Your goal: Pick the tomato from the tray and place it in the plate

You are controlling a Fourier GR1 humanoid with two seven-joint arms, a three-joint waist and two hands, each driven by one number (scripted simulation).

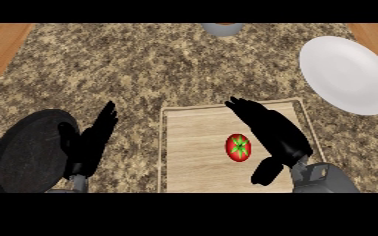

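Just left of the open right hand point(275, 130) lies the tomato point(238, 147).

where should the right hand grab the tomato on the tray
Around its round sides, coming down from above. The tomato sits stem-up on the flat tray, and the open right hand hovers just to its right.

Open counter beyond the fingertips, little in the way

Past the right hand's point(277, 130) fingers, bare granite counter point(148, 65) ran unobstructed to the white plate point(343, 75); only the wooden tray's point(192, 145) low rim crossed beneath them, and a grey cup point(221, 28) stood well beyond.
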